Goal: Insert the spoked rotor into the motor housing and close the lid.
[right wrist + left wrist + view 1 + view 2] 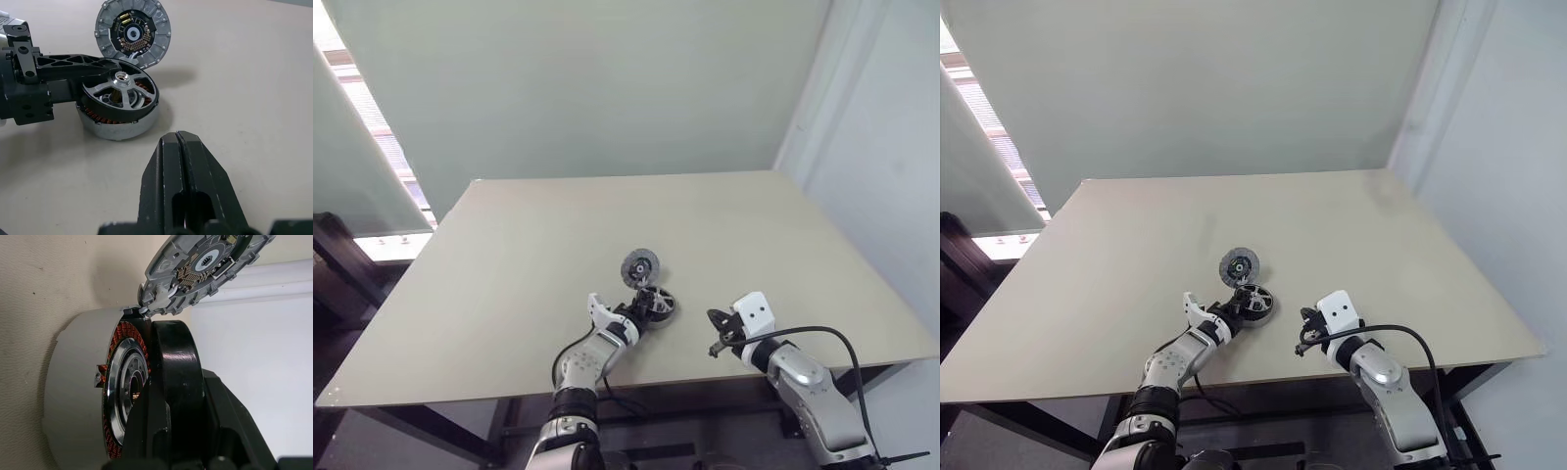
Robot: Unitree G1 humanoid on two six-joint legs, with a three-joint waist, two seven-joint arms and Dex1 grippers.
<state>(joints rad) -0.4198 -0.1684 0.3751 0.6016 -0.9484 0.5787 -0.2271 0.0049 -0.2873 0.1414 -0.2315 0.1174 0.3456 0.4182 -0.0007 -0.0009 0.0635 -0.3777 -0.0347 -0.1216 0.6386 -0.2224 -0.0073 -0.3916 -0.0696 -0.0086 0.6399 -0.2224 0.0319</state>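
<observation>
The motor housing (115, 128), a silver-grey drum with copper windings, lies on the beige table (509, 255) near its front edge. The spoked rotor (122, 90), dark-rimmed with silver spokes, rests tilted on top of the housing, partly inside it. My left gripper (638, 309) reaches in from the left and is shut on the rotor's rim. The lid (133, 33), a grey disc, stands upright just behind the housing and touches its far edge, its inner face with a circuit ring turned toward me. My right gripper (178, 137) hovers to the right of the housing, shut and empty.
The table's front edge runs just below both grippers. A black cable (822, 333) loops over my right forearm. A pale wall stands behind the table and a window lies to the left.
</observation>
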